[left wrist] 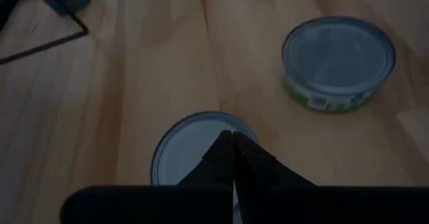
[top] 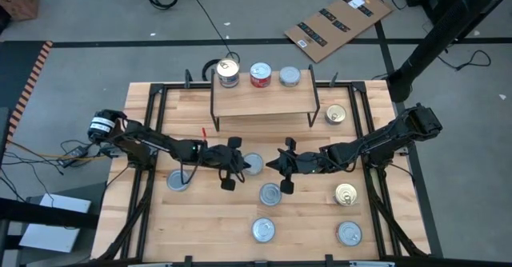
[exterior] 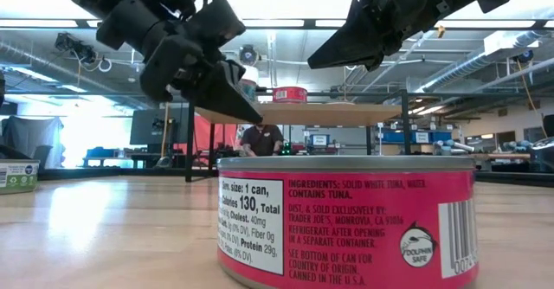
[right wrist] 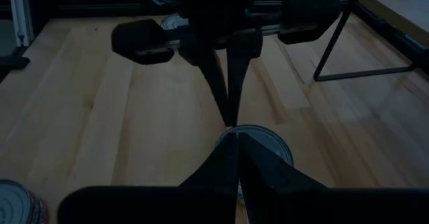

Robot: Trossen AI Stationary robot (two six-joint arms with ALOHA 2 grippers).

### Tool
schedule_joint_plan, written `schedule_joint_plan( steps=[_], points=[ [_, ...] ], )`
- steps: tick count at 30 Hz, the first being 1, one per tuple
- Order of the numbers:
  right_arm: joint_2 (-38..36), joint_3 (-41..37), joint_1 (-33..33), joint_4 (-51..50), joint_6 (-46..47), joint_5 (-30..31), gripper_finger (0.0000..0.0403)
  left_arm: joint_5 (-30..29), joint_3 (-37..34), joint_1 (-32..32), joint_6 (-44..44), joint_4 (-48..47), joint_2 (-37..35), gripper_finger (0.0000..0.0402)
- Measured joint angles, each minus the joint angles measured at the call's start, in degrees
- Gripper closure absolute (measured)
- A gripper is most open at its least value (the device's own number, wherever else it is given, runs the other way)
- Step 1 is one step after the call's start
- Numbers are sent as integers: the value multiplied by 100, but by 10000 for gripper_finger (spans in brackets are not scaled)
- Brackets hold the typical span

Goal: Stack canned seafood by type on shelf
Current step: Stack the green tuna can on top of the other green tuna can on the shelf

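On a butcher-block table (top: 160, 219), a small wooden shelf (top: 260, 103) on wire legs carries three sorted tins (top: 258, 75), while flat round cans (top: 264, 230) lie scattered below; the left gripper (top: 238, 165) and right gripper (top: 280, 165), both closed and empty, face each other over a silver-topped can (top: 253, 164).

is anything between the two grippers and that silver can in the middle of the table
Nothing visible. The left gripper and right gripper, both shut and empty, hang face to face just above the silver-topped can, tips about a can's width apart, the right one higher. The only thing crowding each gripper's approach is the other gripper.
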Motion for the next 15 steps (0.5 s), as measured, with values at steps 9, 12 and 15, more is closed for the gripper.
schedule_joint_plan(
  steps=[9,12,15],
  points=[
    [0,1,0,30,0,0,382,16,432,0,44,-1620,-61,399],
    [0,1,0,40,0,1,382,-61,766,0,80,-2544,-61,399],
    [0,1,0,42,0,1,382,-213,1106,-1,119,-3253,-61,399]
  ],
)
